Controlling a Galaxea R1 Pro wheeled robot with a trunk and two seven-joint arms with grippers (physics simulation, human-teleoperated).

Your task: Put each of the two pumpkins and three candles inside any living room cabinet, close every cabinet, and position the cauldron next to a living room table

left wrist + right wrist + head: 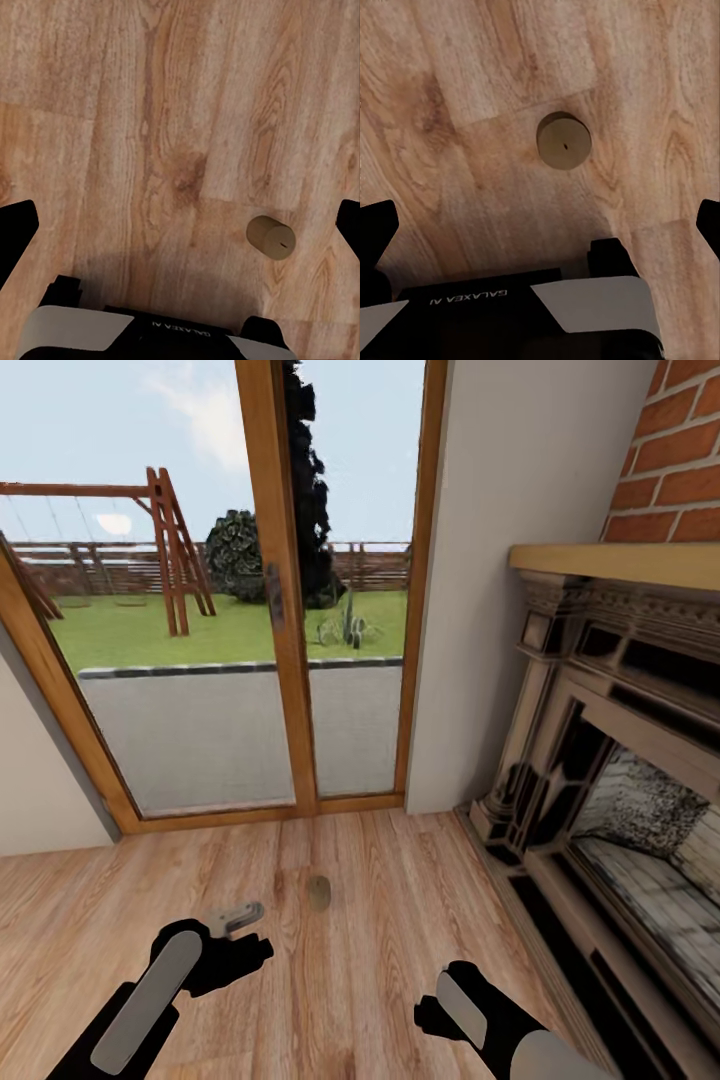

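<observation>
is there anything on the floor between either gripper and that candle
Nothing visible. The candle stands alone on bare wood floor, ahead of and between the left gripper and right gripper. Both wrist views show only floorboards around it.

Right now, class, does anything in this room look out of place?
Yes. One small candle stands alone on the bare wooden floor, between the glass door and the fireplace. A walkway is an odd spot for a candle.
</observation>
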